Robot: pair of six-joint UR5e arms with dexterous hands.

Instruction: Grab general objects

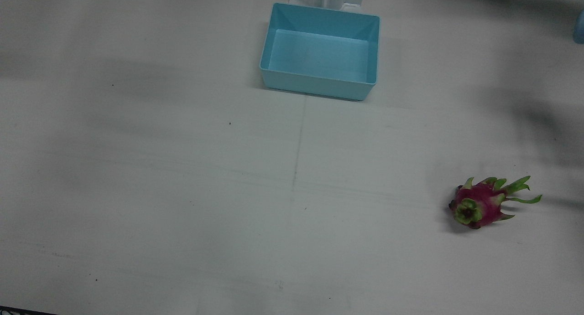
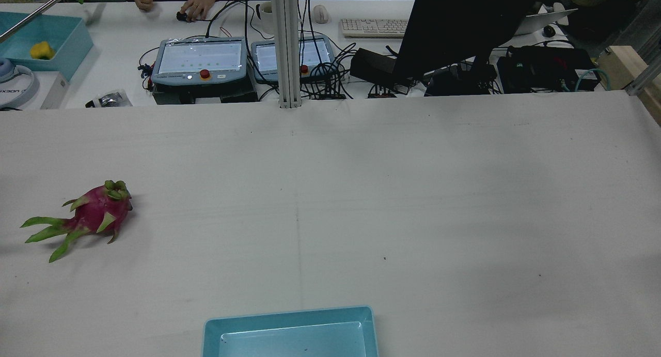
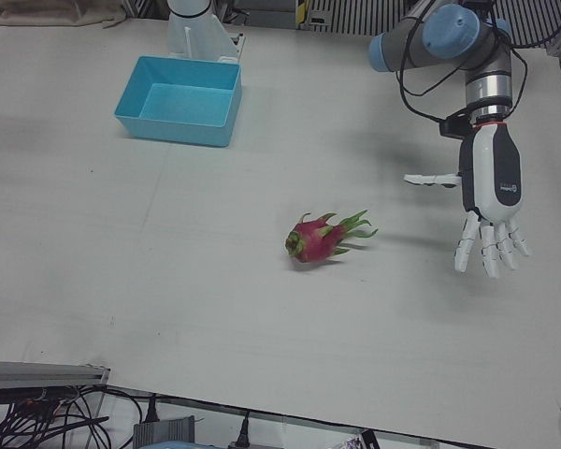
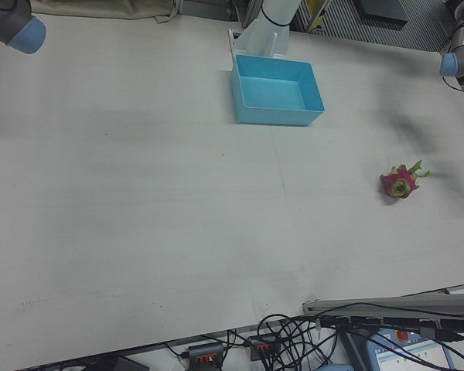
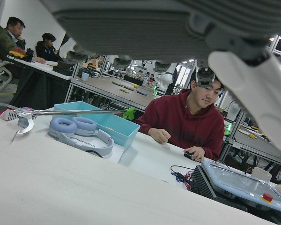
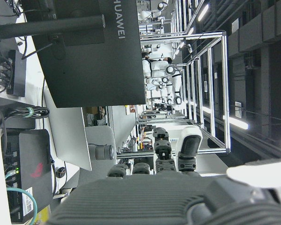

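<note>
Reaching for the magenta dragon fruit with green leafy scales (image 3: pixel 320 238) should go best with the left robot hand (image 3: pixel 489 210) lowering over its rounded body, avoiding the floppy green tips. That robot hand hangs beside the fruit, apart from it, fingers spread and pointing forward, holding nothing. The right robot hand (image 6: pixel 178 187) shows only partly; it is open and empty. The fruit lies on the matte white counter (image 3: pixel 168 281), well apart from the glossy blue rectangular plastic bin (image 3: pixel 179 100).
</note>
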